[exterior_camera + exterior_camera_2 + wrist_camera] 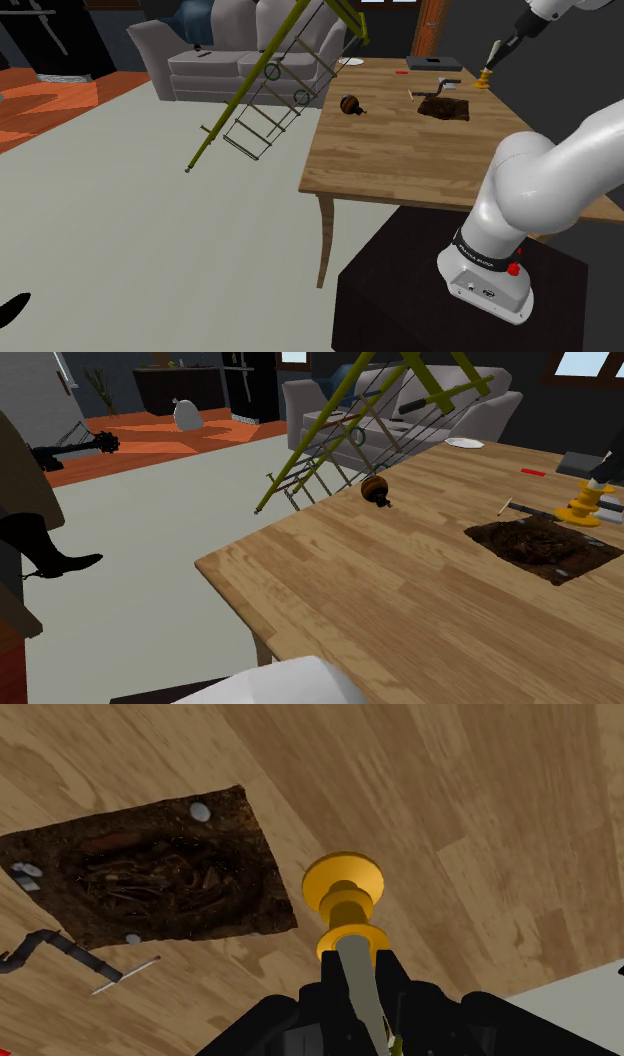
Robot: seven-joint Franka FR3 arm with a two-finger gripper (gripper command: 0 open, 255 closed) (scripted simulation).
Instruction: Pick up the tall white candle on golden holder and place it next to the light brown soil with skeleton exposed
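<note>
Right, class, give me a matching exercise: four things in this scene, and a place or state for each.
Things: 1 candle on golden holder; 2 soil patch; 3 round brown object; 4 white plate.
Places: A far corner near the sofa; B clasped in the gripper; C dark brown, lying flat; D table edge by the ladder.
Pairs: 1-B, 2-C, 3-D, 4-A.

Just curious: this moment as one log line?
jaws: shut on candle | candle: beside soil | release: not yet
</note>
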